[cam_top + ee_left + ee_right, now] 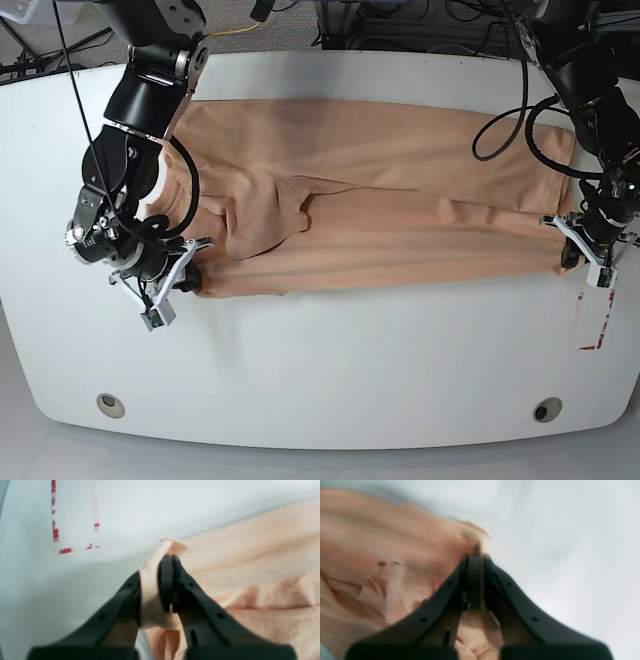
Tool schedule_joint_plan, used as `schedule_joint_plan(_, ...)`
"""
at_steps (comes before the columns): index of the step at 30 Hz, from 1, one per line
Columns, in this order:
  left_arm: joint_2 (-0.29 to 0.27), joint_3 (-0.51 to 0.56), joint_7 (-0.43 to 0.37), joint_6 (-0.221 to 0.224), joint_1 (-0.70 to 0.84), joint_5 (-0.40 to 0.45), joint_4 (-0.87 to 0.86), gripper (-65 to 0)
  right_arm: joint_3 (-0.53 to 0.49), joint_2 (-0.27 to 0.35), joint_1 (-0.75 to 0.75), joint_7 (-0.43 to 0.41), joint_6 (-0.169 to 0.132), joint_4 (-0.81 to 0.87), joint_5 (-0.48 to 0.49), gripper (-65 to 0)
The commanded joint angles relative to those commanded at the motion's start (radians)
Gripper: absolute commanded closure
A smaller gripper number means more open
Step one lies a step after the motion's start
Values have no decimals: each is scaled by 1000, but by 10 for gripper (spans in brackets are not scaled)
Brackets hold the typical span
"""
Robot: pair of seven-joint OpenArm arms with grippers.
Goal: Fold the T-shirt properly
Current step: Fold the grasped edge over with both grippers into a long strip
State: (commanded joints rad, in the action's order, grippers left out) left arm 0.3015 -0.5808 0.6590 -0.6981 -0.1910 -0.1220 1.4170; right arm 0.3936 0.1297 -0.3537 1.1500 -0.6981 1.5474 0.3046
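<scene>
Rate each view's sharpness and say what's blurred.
Left wrist: fairly soft, the tool shut on the shirt reads clearly, red tape smeared. Right wrist: blurriest, shirt streaked around the shut tool. Base: sharp, evenly lit, mild glare on the table.

Peach-pink T-shirt (380, 200), plain, no print, stretches along the white table (320, 370); black fingers (166, 580) on the left gripper (172, 558), black on the right gripper (475, 557) too; broken red tape marks (55, 533) by the table's right edge
</scene>
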Motion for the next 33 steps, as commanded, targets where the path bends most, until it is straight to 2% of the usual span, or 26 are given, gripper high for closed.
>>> schedule_joint_plan(8,-5,2,5,0,-2,-5,55,0,3,2,-3,5,0,37,25,0)
schedule_joint_plan(12,-18,-6,6,0,9,-72,120,0,8,40,37,37,0,92,104,0)
schedule_joint_plan(15,-17,-11,6,0,72,-123,164,0,8,63,92,43,0,147,163,0)
schedule_joint_plan(21,-15,-17,2,0,181,-195,196,0,8,71,229,44,0,249,245,0)
schedule_joint_plan(25,26,-18,0,0,229,-226,187,0,14,71,302,44,0,269,272,0)
schedule_joint_plan(29,49,-20,-2,0,269,-247,187,0,64,71,371,44,0,270,350,0)
schedule_joint_plan(33,60,-20,5,0,285,-241,187,0,64,81,437,44,0,270,376,0)
